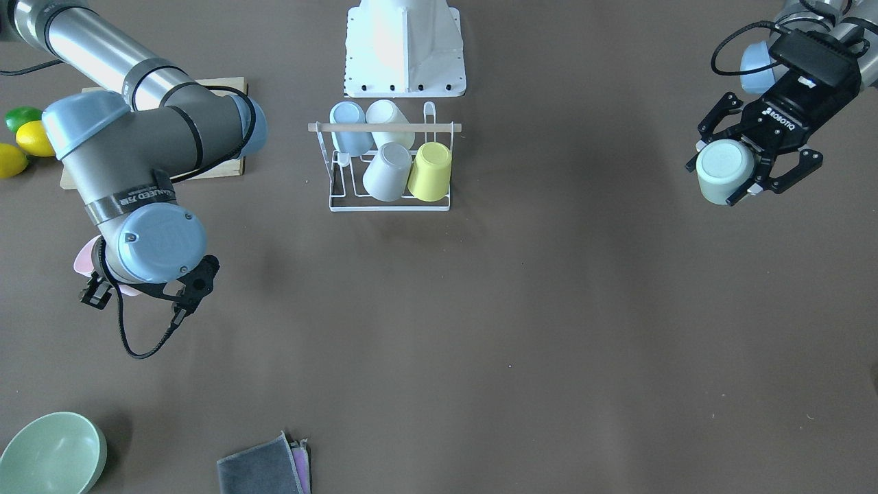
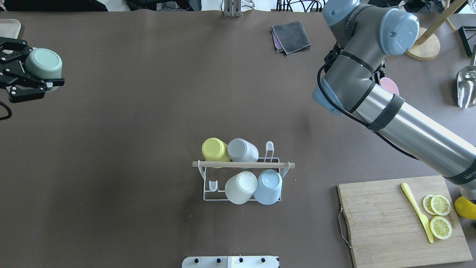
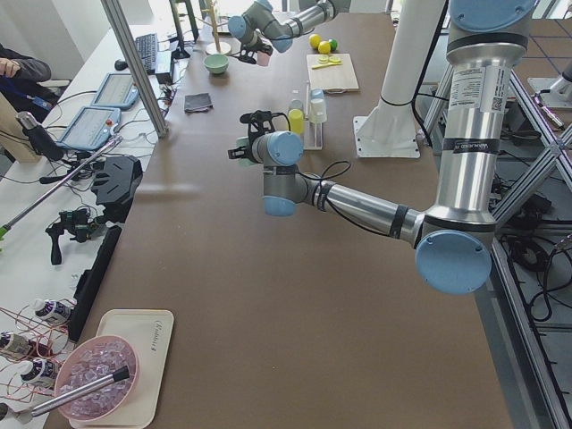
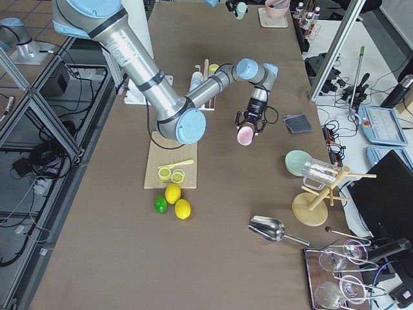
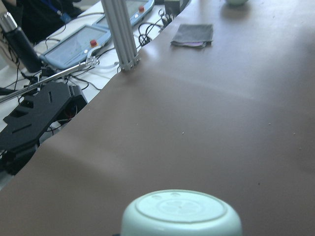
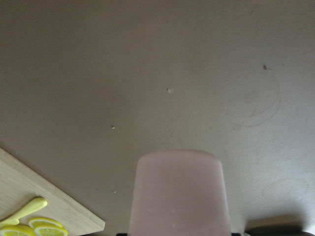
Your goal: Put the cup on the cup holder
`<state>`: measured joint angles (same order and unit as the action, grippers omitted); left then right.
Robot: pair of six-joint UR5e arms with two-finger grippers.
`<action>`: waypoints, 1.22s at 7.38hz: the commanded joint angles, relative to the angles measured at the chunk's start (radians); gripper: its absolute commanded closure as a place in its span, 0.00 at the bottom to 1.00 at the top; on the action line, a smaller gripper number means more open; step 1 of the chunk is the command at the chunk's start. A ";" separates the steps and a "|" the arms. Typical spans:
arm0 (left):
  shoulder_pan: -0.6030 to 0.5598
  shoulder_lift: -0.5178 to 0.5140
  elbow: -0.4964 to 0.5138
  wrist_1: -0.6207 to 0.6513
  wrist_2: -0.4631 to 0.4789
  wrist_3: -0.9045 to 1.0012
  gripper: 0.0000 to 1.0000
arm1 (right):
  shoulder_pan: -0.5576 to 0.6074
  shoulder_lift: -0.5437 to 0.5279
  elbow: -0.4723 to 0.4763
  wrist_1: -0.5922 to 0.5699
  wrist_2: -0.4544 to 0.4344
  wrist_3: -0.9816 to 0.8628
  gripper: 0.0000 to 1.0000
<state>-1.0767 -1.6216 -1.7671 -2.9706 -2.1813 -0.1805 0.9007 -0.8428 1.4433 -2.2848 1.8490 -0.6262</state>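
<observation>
The cup holder [image 1: 389, 200] is a white wire rack with a wooden rod [image 2: 243, 164] across its top, at the table's middle. Yellow, grey, white and blue cups sit upside down on its prongs. My left gripper [image 1: 728, 168] is shut on a pale green cup [image 1: 720, 177], held off to the robot's far left, away from the rack; the cup also shows in the overhead view [image 2: 43, 64] and the left wrist view [image 5: 181, 214]. My right gripper [image 4: 247, 128] is shut on a pink cup [image 6: 179, 191] and holds it above the table, beyond the cutting board.
A wooden cutting board [image 2: 386, 219] with lemon slices and a yellow knife lies at the robot's right. Whole lemons and a lime [image 1: 31, 137] lie beside it. A green bowl [image 1: 51, 453], folded cloths [image 2: 291, 36], a metal scoop [image 2: 466, 87] and a wooden stand [image 2: 424, 46] sit along the far side.
</observation>
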 commanded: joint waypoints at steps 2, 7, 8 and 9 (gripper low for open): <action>0.224 0.003 -0.003 -0.375 0.175 -0.098 1.00 | 0.125 -0.083 0.083 0.318 0.328 0.003 0.43; 0.709 0.013 -0.063 -0.505 0.565 -0.007 1.00 | 0.234 -0.167 0.097 0.872 0.784 0.232 0.43; 0.759 -0.009 -0.057 -0.502 0.586 0.006 1.00 | 0.234 -0.164 0.097 1.000 0.788 0.353 0.43; 0.780 -0.058 -0.040 -0.498 0.586 0.006 1.00 | 0.234 -0.165 0.092 1.116 0.786 0.406 0.43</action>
<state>-0.3460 -1.6335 -1.8214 -3.4720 -1.6142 -0.1876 1.1332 -1.0061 1.5396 -1.3289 2.6258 -0.3210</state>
